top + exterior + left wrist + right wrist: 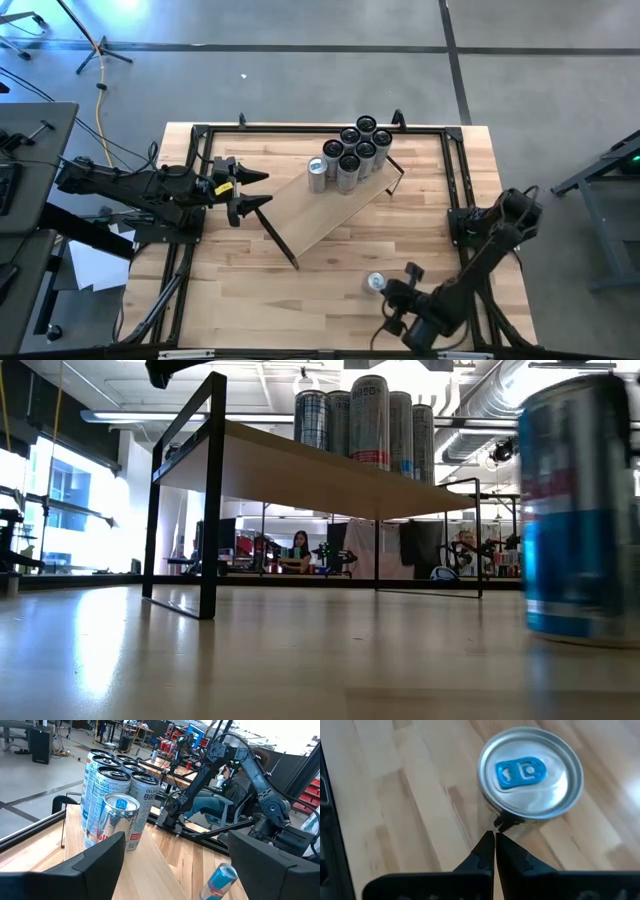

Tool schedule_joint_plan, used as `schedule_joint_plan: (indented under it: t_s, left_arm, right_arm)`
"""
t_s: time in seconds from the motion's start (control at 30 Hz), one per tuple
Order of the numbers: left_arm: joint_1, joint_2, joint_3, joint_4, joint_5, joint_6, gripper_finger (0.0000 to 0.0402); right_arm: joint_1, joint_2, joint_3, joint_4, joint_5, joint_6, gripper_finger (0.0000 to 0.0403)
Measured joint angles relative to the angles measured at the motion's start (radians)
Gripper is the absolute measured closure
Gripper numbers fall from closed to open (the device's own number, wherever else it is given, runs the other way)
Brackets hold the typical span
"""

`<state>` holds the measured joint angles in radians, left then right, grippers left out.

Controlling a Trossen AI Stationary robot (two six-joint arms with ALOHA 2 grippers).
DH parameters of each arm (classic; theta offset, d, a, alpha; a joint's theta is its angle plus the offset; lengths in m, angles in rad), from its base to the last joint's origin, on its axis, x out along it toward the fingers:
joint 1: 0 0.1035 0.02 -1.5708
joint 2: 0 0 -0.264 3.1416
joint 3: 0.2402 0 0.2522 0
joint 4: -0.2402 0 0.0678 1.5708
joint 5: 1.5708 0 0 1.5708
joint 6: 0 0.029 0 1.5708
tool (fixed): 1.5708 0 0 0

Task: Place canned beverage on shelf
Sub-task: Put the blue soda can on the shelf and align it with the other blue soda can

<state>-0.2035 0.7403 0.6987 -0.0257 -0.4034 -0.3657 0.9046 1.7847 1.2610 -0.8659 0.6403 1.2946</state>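
Landmark = shelf (335,205), pale board on black end brackets, sitting diagonally mid-table on striped butcher-block tabletop (330,290).

Cluster of cans (352,152) stands upright on shelf, bunched at its far-right end, packed touching. From table height they show as tall cans in a row on top of the board (300,460). Rest of shelf top bare.

Loose can (376,283): upright on tabletop, off the shelf, near-side of it toward table's front edge, well apart from shelf's near bracket. Silver top w/ blue pull tab (521,772). Blue/silver body fills right edge of low view (580,510). Not on shelf yet.

R gripper (398,294): just beside loose can, on the side away from shelf. Fingers (485,851) pressed together, no gap btwn them, nothing held; tips sit right at can's rim/side, just touching or nearly so – can't tell which. Can is outside the jaws, not between.

L gripper (252,192): hovering off shelf's left end, pointing toward it, apart from the board. Jaws spread wide, empty; dark fingers (100,865) frame the can cluster in wrist view, loose can visible farther off.

Beyond table: person seated at a desk, background, far behind shelf (300,547).
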Motion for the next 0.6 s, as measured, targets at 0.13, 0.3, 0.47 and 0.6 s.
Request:
schedule_joint_plan:
  t_s: [0.13, 0.3, 0.47, 0.6]
  left_arm:
    - [0.000, 0.000, 0.000, 0.000, 0.000, 0.000, 0.0080]
    - [0.000, 0.000, 0.000, 0.000, 0.000, 0.000, 0.0080]
    - [0.000, 0.000, 0.000, -0.001, 0.000, 0.000, 0.0080]
    - [0.000, 0.000, 0.000, -0.003, 0.000, 0.001, 0.0080]
  right_arm:
    - [-0.045, 0.000, 0.000, 0.061, 0.001, -0.111, 0.0402]
    - [-0.047, -0.006, 0.000, 0.039, -0.047, -0.128, 0.0403]
    - [0.047, -0.026, 0.000, -0.052, -0.092, 0.042, 0.0403]
    - [0.162, -0.030, -0.021, -0.076, -0.080, 0.314, 0.0403]
